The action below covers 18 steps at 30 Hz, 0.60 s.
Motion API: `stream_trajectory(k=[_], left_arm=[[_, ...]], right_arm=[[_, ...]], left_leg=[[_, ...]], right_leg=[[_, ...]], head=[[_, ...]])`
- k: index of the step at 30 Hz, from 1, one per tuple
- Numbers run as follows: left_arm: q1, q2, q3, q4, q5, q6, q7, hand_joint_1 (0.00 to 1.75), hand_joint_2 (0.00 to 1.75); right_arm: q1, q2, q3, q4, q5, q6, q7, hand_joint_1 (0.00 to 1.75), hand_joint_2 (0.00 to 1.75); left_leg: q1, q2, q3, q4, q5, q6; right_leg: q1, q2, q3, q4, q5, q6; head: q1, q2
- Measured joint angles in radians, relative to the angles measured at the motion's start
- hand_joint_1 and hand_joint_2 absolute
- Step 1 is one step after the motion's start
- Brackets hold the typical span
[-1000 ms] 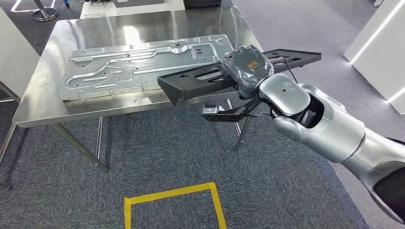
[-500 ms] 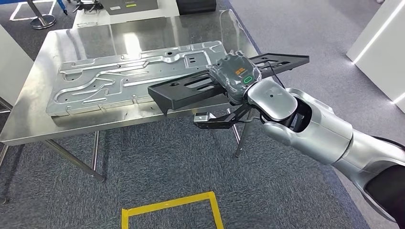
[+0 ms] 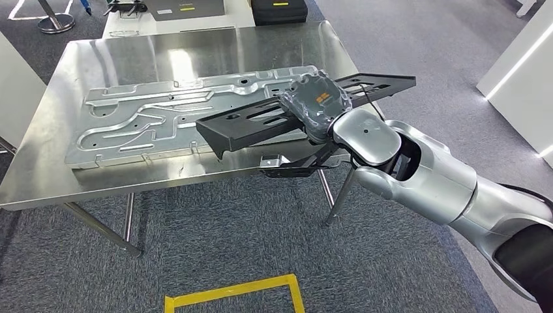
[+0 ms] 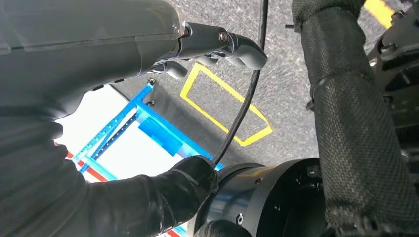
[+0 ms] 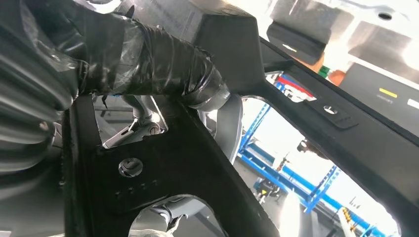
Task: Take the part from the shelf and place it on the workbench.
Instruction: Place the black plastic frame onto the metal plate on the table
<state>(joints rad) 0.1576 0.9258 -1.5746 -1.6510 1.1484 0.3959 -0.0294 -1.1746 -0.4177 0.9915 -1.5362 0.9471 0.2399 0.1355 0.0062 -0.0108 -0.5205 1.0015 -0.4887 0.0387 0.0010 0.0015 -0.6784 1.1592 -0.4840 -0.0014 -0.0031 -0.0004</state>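
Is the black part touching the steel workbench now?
Cannot tell. In the head view the black part, gripped by the right robot hand, overlaps the steel workbench, but neither contact nor gap shows plainly.

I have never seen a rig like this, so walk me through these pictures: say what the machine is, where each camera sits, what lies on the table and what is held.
This is a two-armed humanoid robot. The wide picture comes from its head, looking down. Its silver right arm ends in a grey right hand that grips a long black part over the steel workbench. A large stamped metal panel lies flat on that bench. The other two pictures come from cameras at the wrists: one looks past the right hand's fingers at the black part from close up, the other shows the left hand hanging over carpet with yellow floor tape, holding nothing.
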Motion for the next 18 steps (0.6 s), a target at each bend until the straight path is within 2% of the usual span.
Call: stream_trajectory(k=[1, 2, 3, 5, 7, 8, 9, 11, 12, 13, 14, 16, 17, 18], left_arm=[[-0.001, 0.0, 0.0, 0.002, 0.0, -0.002, 0.0, 0.0, 1.75], [-0.002, -0.001, 0.0, 0.004, -0.002, -0.005, 0.0, 0.0, 1.75], [-0.003, -0.001, 0.0, 0.006, -0.003, -0.009, 0.0, 0.0, 1.75], [-0.006, -0.003, 0.0, 0.011, -0.006, -0.018, 0.0, 0.0, 1.75], [-0.009, -0.004, 0.0, 0.016, -0.007, -0.023, 0.0, 0.0, 1.75], [-0.01, -0.003, 0.001, 0.019, -0.008, -0.025, 0.0, 0.0, 1.75], [-0.011, -0.003, 0.001, 0.023, -0.009, -0.027, 0.0, 0.0, 1.75], [-0.012, -0.003, 0.001, 0.03, -0.01, -0.031, 0.0, 0.0, 1.75], [-0.012, -0.004, 0.001, 0.034, -0.011, -0.033, 0.0, 0.0, 1.75], [-0.012, -0.004, 0.001, 0.037, -0.011, -0.033, 0.0, 0.0, 1.75], [-0.012, -0.004, 0.001, 0.04, -0.011, -0.034, 0.0, 0.0, 1.75], [-0.011, -0.005, 0.0, 0.045, -0.01, -0.034, 0.0, 0.0, 1.75], [-0.011, -0.006, 0.0, 0.048, -0.01, -0.034, 0.0, 0.0, 1.75], [-0.011, -0.007, 0.0, 0.05, -0.009, -0.034, 0.0, 0.0, 1.75]], right_arm=[[-0.001, 0.0, 0.0, 0.0, 0.0, 0.0, 0.0, 1.75, 1.75], [-0.003, 0.0, 0.001, 0.0, 0.0, 0.001, -0.001, 1.75, 1.75], [-0.004, 0.001, 0.001, 0.001, 0.0, 0.002, -0.001, 1.75, 1.75], [-0.008, 0.003, 0.002, 0.001, -0.001, 0.004, -0.001, 1.75, 1.75], [-0.01, 0.008, 0.003, 0.0, -0.001, 0.006, -0.001, 1.75, 1.75], [-0.011, 0.01, 0.003, 0.0, -0.001, 0.007, -0.001, 1.75, 1.75], [-0.013, 0.014, 0.003, 0.0, -0.001, 0.009, 0.0, 1.75, 1.75], [-0.014, 0.018, 0.006, 0.0, -0.001, 0.011, 0.0, 1.75, 1.75], [-0.012, 0.02, 0.008, 0.0, -0.001, 0.012, 0.0, 1.75, 1.75], [-0.01, 0.022, 0.01, 0.0, -0.001, 0.013, 0.0, 1.75, 1.75], [-0.009, 0.023, 0.012, 0.001, -0.001, 0.013, 0.0, 1.75, 1.75], [-0.009, 0.024, 0.012, 0.001, -0.001, 0.013, 0.0, 1.75, 1.75], [-0.01, 0.024, 0.013, 0.002, -0.001, 0.013, 0.0, 1.75, 1.75], [-0.011, 0.024, 0.014, 0.003, -0.001, 0.014, 0.0, 1.75, 1.75]], left_leg=[[-0.001, 0.0, 0.012, -0.001, -0.009, -0.002], [-0.001, 0.0, 0.02, -0.004, -0.016, -0.006], [0.001, 0.001, 0.024, -0.009, -0.021, -0.012], [0.002, 0.002, 0.033, -0.011, -0.019, -0.026], [0.002, 0.004, 0.037, 0.011, -0.021, -0.037], [0.002, 0.004, 0.025, 0.041, -0.033, -0.042], [0.005, 0.005, -0.003, 0.091, -0.053, -0.047], [0.01, 0.005, -0.086, 0.213, -0.101, -0.061], [0.013, 0.005, -0.124, 0.253, -0.112, -0.067], [0.016, 0.005, -0.146, 0.261, -0.104, -0.07], [0.018, 0.005, -0.151, 0.231, -0.074, -0.071], [0.023, 0.006, -0.126, 0.108, 0.025, -0.07], [0.022, 0.007, -0.115, 0.056, 0.052, -0.069], [0.021, 0.008, -0.109, 0.026, 0.07, -0.064]], right_leg=[[0.004, -0.001, 0.017, -0.058, 0.039, -0.008], [0.009, -0.002, 0.031, -0.106, 0.064, -0.015], [0.013, -0.002, 0.04, -0.132, 0.076, -0.022], [0.017, -0.001, 0.052, -0.152, 0.072, -0.033], [0.011, 0.0, 0.079, -0.168, 0.068, -0.045], [0.007, -0.001, 0.093, -0.174, 0.064, -0.05], [0.005, -0.001, 0.105, -0.179, 0.058, -0.054], [0.004, 0.0, 0.121, -0.18, 0.043, -0.056], [0.003, 0.001, 0.129, -0.179, 0.033, -0.054], [0.001, 0.001, 0.14, -0.177, 0.023, -0.051], [-0.001, 0.002, 0.152, -0.175, 0.012, -0.047], [-0.005, 0.001, 0.176, -0.168, -0.015, -0.036], [-0.006, 0.001, 0.185, -0.164, -0.026, -0.03], [-0.006, 0.001, 0.188, -0.161, -0.036, -0.023]], head=[[-0.001, 0.0], [-0.001, 0.0], [-0.001, 0.0], [0.0, 0.0], [-0.001, 0.0], [-0.001, 0.0], [-0.001, 0.0], [-0.001, 0.0], [-0.001, 0.0], [-0.001, 0.0], [-0.001, 0.0], [-0.001, 0.0], [-0.001, 0.0], [-0.001, 0.0]])
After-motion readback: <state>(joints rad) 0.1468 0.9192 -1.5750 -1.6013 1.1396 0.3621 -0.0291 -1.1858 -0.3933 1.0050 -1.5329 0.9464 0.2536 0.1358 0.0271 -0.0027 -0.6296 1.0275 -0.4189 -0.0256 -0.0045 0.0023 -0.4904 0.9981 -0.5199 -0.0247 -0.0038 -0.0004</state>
